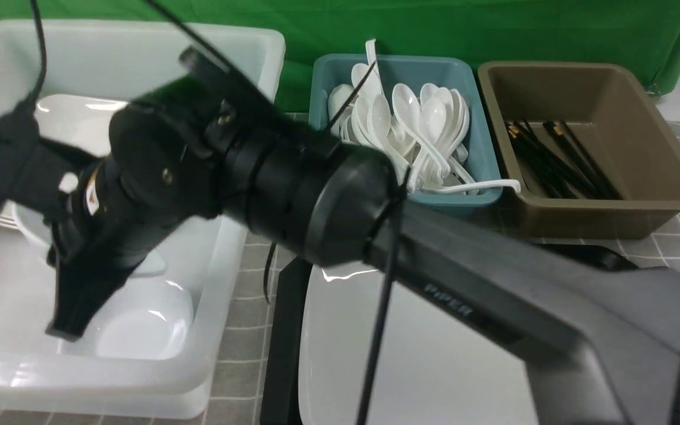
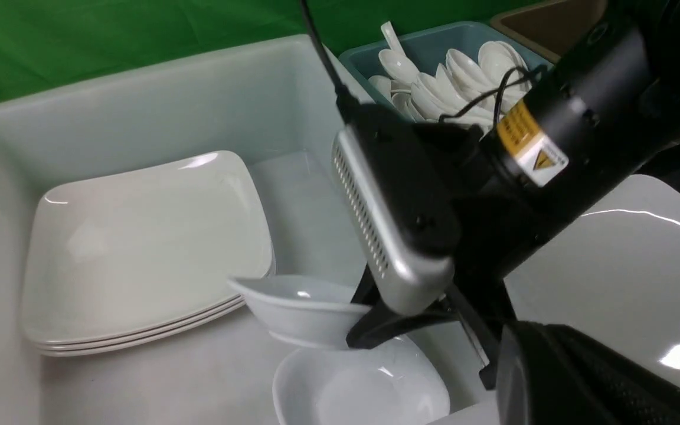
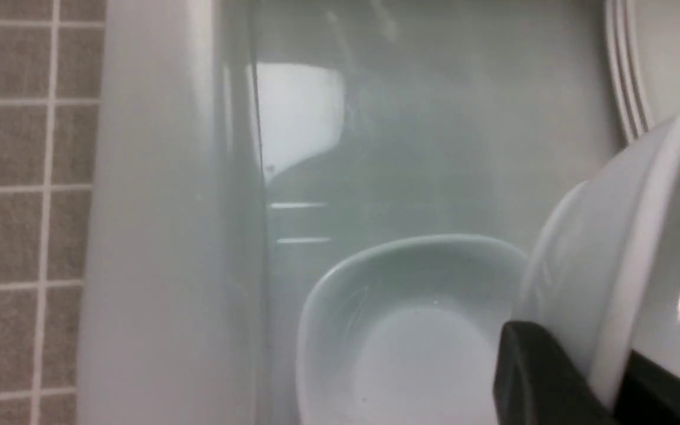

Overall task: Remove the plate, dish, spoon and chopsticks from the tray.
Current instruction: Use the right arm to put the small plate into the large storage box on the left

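1. Dish point(image 2: 298, 307): the right claw point(image 2: 366, 321) is clamped on its rim, with one finger on each side.
2. The dish hangs from the claw over the white tub point(image 1: 239, 254), inside the tub's walls.
3. A second dish point(image 2: 358, 383) sits on the tub floor right under the claw. The held dish is just above it, and I cannot tell if the two touch.
4. A plate stack point(image 2: 139, 248) lies flat in the tub on the far side of the claw, near the held dish but apart from it.
5. The plate point(image 1: 434, 366) is well to the right of the claw, under the long arm that carries the claw. It lies flat on the tray point(image 1: 284, 330), whose black rim shows along the plate's left edge.
6. Far off to the claw's right, past the tub, stands a teal bin point(image 1: 322, 77) heaped with spoons point(image 1: 422, 124).
7. Next to it on the right is a brown bin point(image 1: 611, 218) with chopsticks point(image 1: 558, 159) lying in it.
8. The left claw point(image 2: 552, 372) is closed and holds nothing. Only a dark bit of it shows, close by the plate.
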